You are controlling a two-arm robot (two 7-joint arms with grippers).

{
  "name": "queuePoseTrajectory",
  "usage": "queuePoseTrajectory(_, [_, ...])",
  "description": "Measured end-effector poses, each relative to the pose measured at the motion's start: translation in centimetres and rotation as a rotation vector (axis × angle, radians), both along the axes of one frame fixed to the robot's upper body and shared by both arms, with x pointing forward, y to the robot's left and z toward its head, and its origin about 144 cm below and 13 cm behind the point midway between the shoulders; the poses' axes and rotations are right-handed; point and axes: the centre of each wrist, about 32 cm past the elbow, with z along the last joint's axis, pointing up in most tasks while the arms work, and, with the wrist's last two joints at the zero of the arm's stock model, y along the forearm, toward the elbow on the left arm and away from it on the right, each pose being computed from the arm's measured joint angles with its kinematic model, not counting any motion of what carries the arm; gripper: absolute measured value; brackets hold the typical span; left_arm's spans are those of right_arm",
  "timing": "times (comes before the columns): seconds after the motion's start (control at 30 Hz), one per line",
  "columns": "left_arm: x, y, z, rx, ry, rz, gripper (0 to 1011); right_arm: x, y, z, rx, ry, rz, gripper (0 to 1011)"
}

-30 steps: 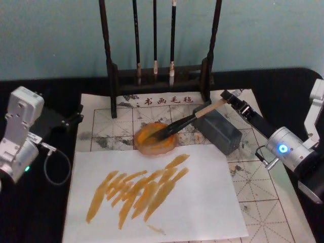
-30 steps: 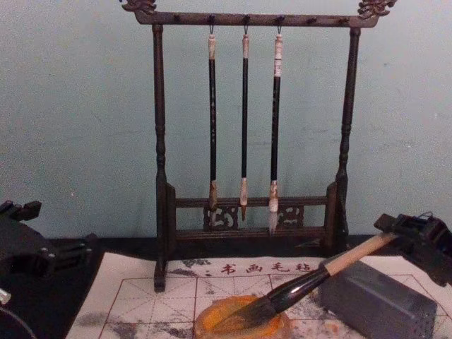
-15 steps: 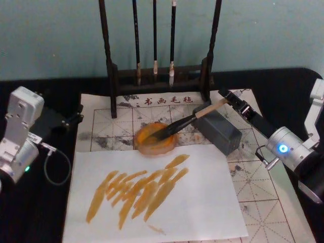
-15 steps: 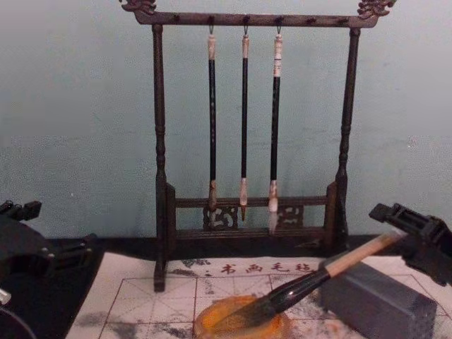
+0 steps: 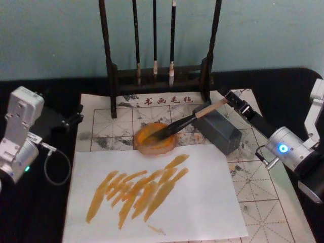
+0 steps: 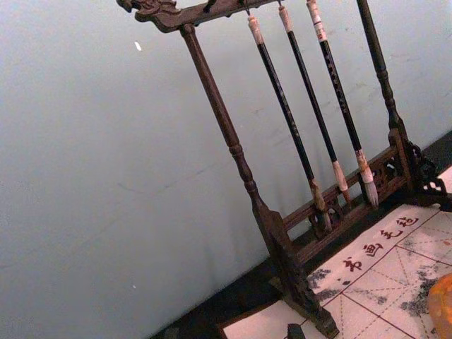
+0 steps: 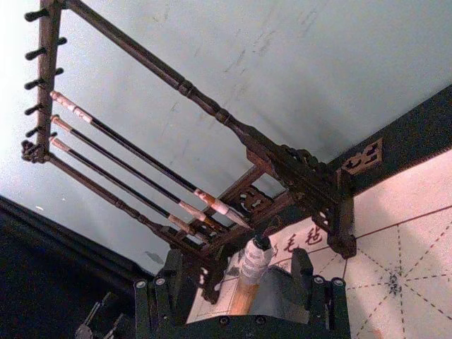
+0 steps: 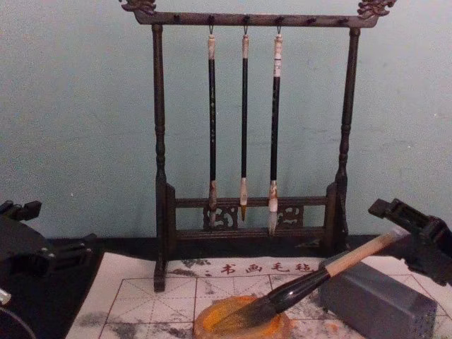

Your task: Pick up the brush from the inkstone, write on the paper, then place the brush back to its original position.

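One white sheet [image 5: 202, 202] streaked orange, nearest. Beyond it, the brush [image 5: 185, 123]: bristles in the orange dish [image 5: 147, 144], shaft propped on the grey block [image 5: 223, 132], its end between the right gripper's [image 5: 231, 97] spread fingers. Gridded paper [image 5: 263, 202] beneath. Left gripper [image 5: 76, 118] idle at left, fingers open. Brush rack [image 5: 114, 76] farthest.

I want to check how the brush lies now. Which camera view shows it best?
The head view: the brush shows whole, bristles in the orange dish, shaft leaning on the grey block. The chest view shows it side-on; the right wrist view, its white-wrapped end.
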Motion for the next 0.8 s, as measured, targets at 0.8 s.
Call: queuePoseTrajectory(0.8, [0.0, 0.0, 0.0, 0.0, 0.0, 0.0, 1001, -2.1, -2.2, 0.9, -0.146, -0.079, -0.005, 1002])
